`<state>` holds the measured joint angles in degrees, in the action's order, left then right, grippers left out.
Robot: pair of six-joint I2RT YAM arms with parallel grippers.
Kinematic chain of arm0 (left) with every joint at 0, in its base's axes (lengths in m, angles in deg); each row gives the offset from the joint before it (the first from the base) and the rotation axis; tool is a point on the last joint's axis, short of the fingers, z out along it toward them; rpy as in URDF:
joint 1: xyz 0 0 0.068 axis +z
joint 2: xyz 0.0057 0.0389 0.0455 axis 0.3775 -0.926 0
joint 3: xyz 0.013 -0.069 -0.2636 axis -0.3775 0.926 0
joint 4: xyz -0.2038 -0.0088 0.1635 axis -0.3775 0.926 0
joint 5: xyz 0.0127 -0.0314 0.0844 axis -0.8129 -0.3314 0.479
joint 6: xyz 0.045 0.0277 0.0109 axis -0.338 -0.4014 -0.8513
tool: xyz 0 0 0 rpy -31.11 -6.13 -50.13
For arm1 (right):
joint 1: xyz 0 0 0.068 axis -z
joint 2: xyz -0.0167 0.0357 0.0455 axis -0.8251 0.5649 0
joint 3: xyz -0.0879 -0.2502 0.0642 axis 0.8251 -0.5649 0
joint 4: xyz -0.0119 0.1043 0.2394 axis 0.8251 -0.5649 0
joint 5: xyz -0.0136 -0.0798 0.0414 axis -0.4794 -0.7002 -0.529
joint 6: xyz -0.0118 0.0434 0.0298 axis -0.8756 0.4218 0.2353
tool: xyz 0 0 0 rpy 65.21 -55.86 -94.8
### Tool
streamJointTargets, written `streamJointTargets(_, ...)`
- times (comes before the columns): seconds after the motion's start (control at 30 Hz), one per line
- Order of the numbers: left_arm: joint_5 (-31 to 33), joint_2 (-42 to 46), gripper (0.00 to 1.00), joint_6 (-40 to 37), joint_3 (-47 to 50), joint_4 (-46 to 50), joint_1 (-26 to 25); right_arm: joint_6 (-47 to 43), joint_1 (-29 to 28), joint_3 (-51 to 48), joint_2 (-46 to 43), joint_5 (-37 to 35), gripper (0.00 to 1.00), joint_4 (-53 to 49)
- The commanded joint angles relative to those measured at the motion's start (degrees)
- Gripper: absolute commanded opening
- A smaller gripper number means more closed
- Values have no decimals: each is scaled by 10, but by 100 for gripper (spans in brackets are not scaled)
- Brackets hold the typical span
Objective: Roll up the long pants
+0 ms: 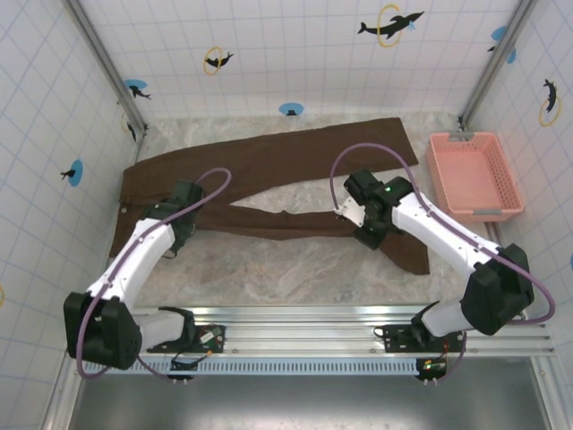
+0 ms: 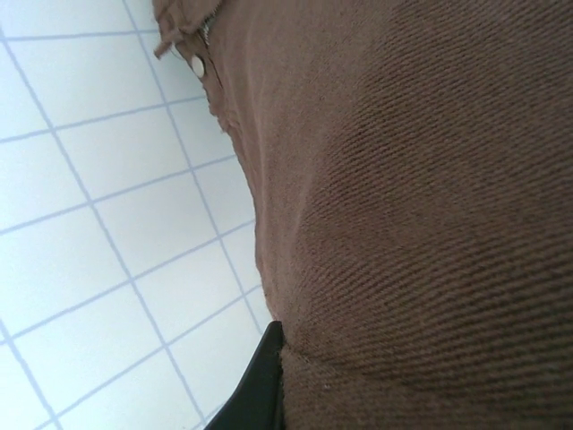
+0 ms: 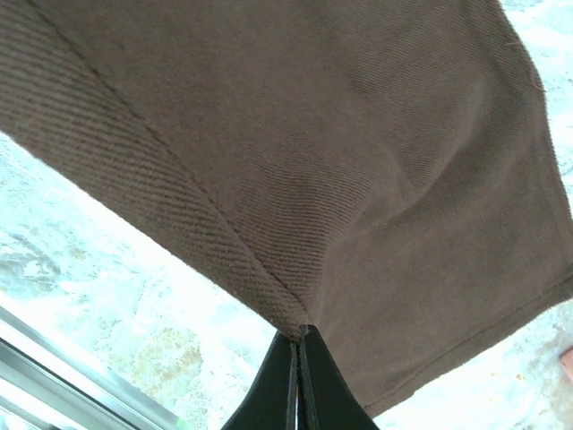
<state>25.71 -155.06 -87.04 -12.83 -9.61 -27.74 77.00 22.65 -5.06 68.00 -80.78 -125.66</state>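
Note:
The long pants [image 1: 269, 161] lie spread over the marbled table, dark brown, waistband at the left and two legs running right. My left gripper [image 1: 183, 237] sits at the near edge of the seat area. In the left wrist view one black finger [image 2: 260, 385] presses against a raised fold of the pants [image 2: 412, 224]; the other finger is hidden behind cloth. My right gripper [image 1: 367, 235] is on the nearer leg. Its fingers [image 3: 285, 394] stand together with a ridge of the pants [image 3: 358, 152] pinched at their tips and lifted off the table.
A pink plastic basket [image 1: 474, 175] stands at the right, beyond the leg ends. Tiled walls and metal corner posts [image 1: 107, 67] close in the table. An aluminium rail [image 1: 358, 318] runs along the near edge. A waistband button [image 2: 198, 65] shows near the wall.

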Motion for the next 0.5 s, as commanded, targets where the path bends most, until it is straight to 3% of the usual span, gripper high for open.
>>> streamJointTargets(0.0,44,0,0,-45,-12,11,13,-1,36,58,16,-74,0,-46)
streamJointTargets(0.1,64,-46,0,-98,-73,-28,18,-13,66,138,70,-101,0,-59)
streamJointTargets(0.27,42,-140,0,-156,-212,-86,26,-38,106,332,195,-129,0,-94)
streamJointTargets(0.47,-34,-245,0,-183,-349,-83,26,-46,129,517,323,-137,0,-110)
